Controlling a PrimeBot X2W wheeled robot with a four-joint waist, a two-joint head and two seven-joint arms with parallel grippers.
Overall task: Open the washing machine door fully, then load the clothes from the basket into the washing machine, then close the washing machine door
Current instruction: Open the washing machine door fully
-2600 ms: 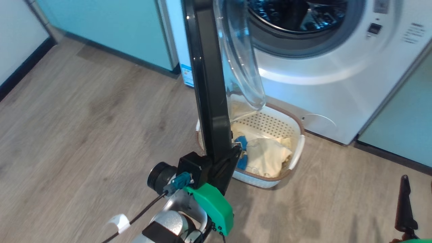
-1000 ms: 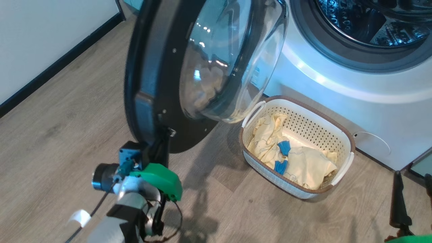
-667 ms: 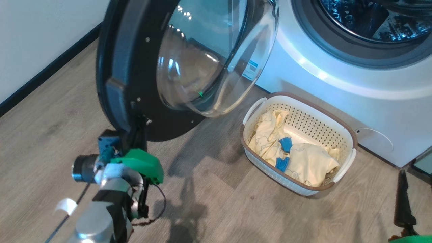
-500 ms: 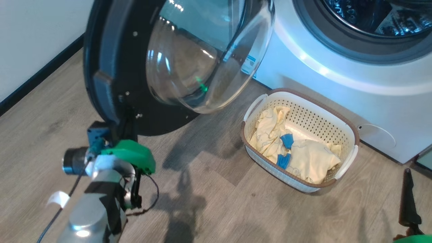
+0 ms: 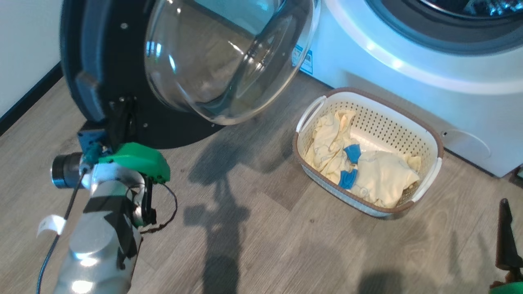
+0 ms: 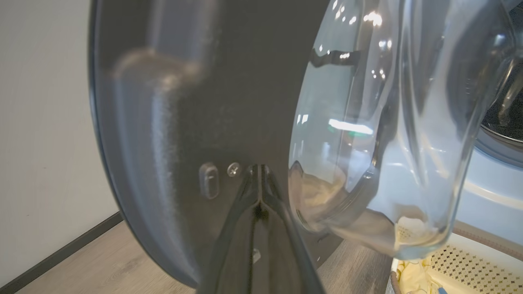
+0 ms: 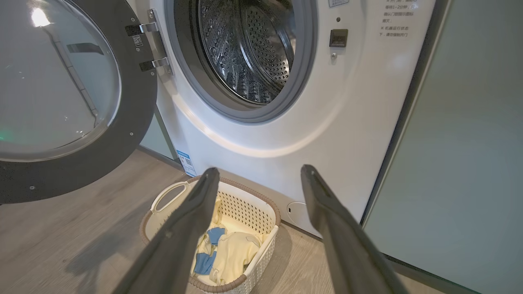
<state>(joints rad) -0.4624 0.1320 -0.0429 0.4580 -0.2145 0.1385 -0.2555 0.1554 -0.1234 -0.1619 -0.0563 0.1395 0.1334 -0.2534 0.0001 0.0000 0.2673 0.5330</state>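
Fingers together, left claw (image 6: 257, 177) tips against washing machine door (image 6: 184, 102) inner face; right claw (image 7: 257, 173), fingers apart, hangs nearer the clothes (image 7: 233, 253), basket (image 7: 249, 210) below and ahead.

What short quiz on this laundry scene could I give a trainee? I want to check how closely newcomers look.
1. True or false: the door stands open.
2. Where are the clothes? A in the drum; B in the basket; C on the floor.
3. Which gripper has its fingers spread apart?
Key: 1 true; 2 B; 3 the right gripper.
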